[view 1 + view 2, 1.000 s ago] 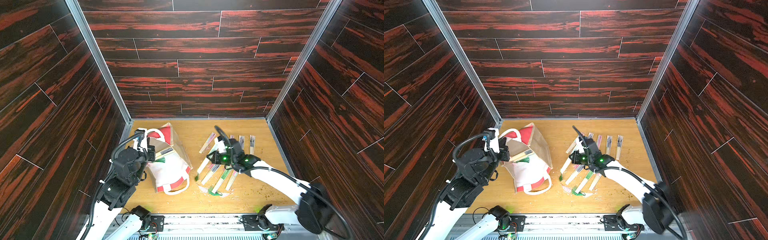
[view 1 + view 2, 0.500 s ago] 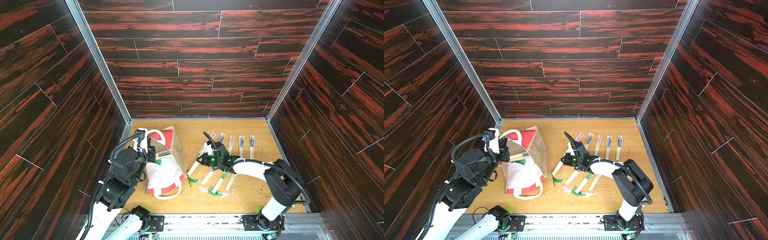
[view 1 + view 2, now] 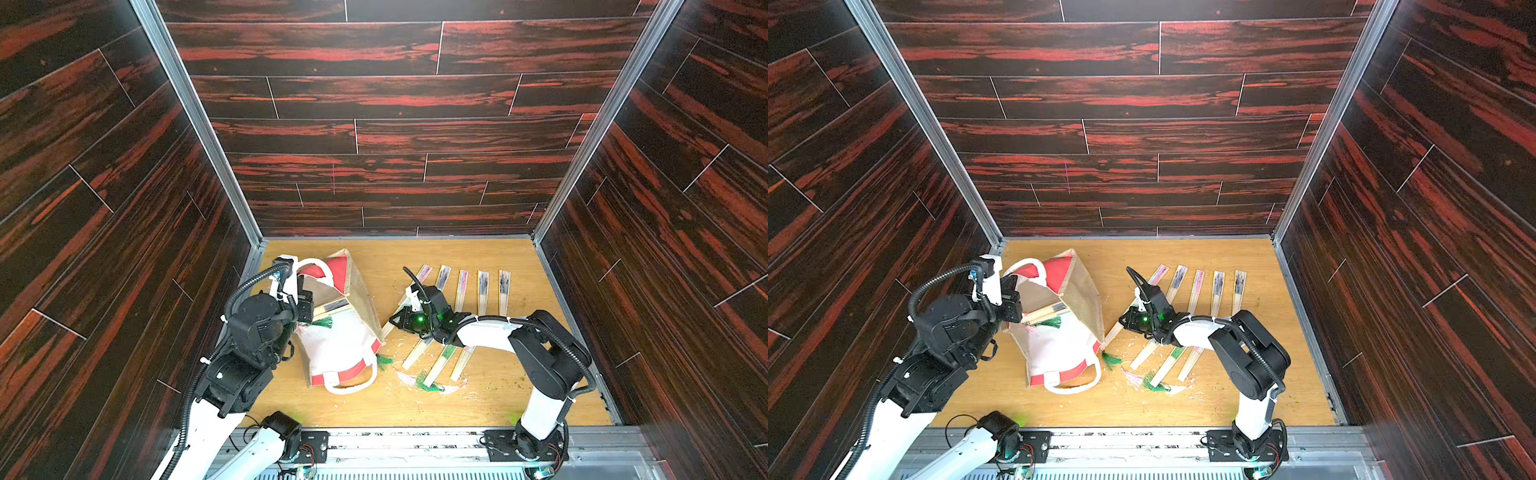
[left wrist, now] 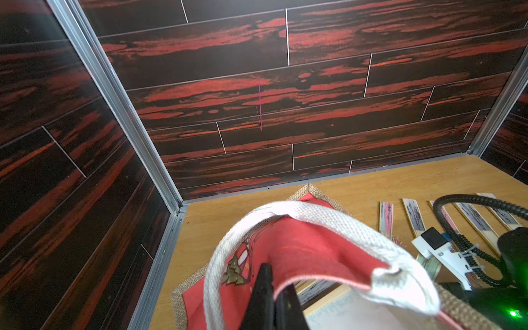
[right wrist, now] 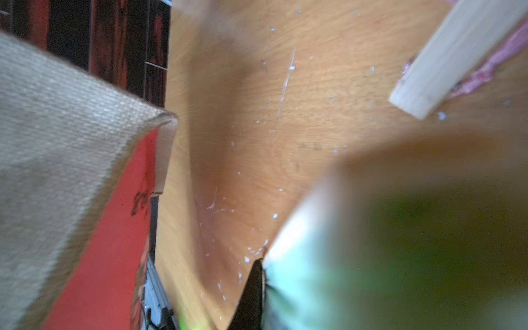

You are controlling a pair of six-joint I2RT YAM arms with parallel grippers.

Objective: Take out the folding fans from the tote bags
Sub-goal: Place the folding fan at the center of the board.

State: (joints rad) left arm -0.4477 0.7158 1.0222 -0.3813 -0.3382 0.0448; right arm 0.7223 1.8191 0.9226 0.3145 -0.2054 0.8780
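The bag (image 3: 345, 345) is stood tilted on the table (image 3: 498, 399), with its mouth turned upward. Its red side panel (image 4: 300, 251) is pinched at the rim by the left gripper (image 4: 274, 297), whose jaws are pressed together on the cloth just beneath the white handle (image 4: 314, 211). Inside the bag two fans are seen lying side by side across the white lining, with a green tassel (image 3: 323, 322) just beside them. Against the bag's right wall another fan (image 3: 1113, 333) is laid slantwise on the table, and the right gripper (image 3: 1124, 323) is held low over it. Whether its jaws are apart or closed on that fan cannot be told, since the wrist view is blurred and only one dark finger (image 5: 251, 285) is made out. A second green tassel (image 3: 384, 360) is seen at the bag's near right corner. Further right of the bag, five fans (image 3: 482, 291) are laid side by side in a row, their printed tops pointed away from the robot. Nearer than that row, off the bag's near right corner, three more (image 3: 439, 365) are laid slantwise, with tassels and pale scraps scattered at their ends.
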